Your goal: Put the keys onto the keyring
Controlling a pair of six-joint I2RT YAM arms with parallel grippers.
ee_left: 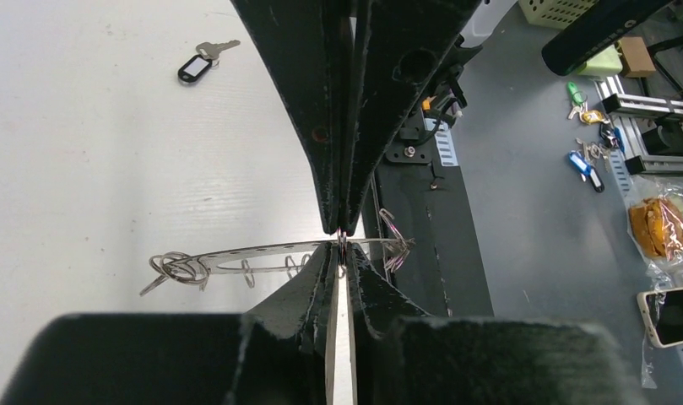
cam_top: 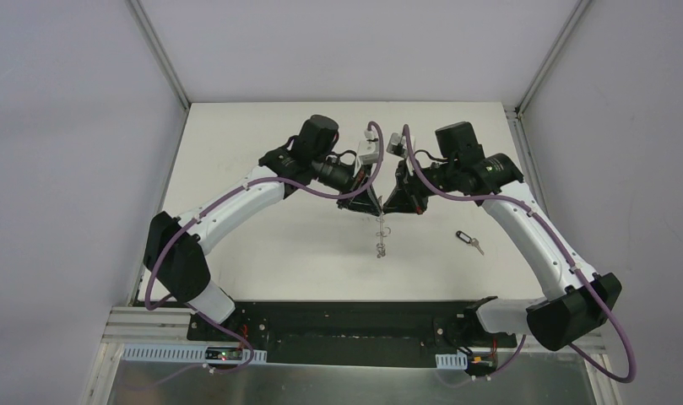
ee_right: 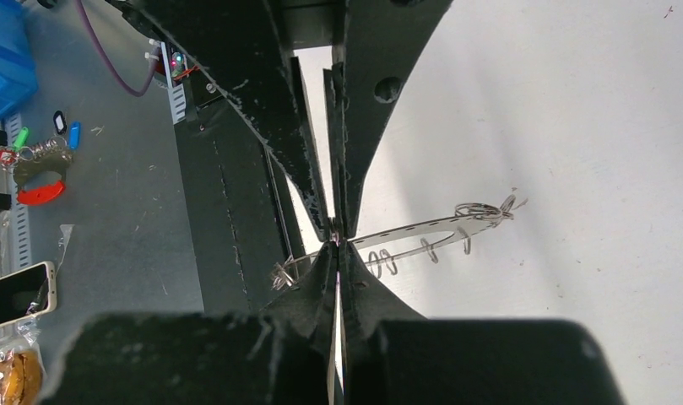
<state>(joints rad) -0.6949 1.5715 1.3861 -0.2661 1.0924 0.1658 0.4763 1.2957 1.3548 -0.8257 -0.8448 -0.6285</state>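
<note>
The keyring (cam_top: pixel 380 237), a flat grey ring with small wire loops, hangs above the middle of the table between both grippers. In the left wrist view it shows edge-on (ee_left: pixel 253 253), and my left gripper (ee_left: pixel 341 257) pinches a wire loop at its rim. The right gripper (ee_right: pixel 336 246) is shut on the keyring (ee_right: pixel 422 229) from the opposite side. From above, the left gripper (cam_top: pixel 372 207) and right gripper (cam_top: pixel 389 207) stand tip to tip. One key with a black tag (cam_top: pixel 467 240) lies on the table to the right, also seen in the left wrist view (ee_left: pixel 199 65).
The white table (cam_top: pixel 262 245) is walled at the back and sides. A black base rail (cam_top: pixel 346 321) runs along its near edge. Off the table lie spare keys (ee_left: pixel 584 164), a phone (ee_left: pixel 671 314) and a blue bin (ee_right: pixel 0 51).
</note>
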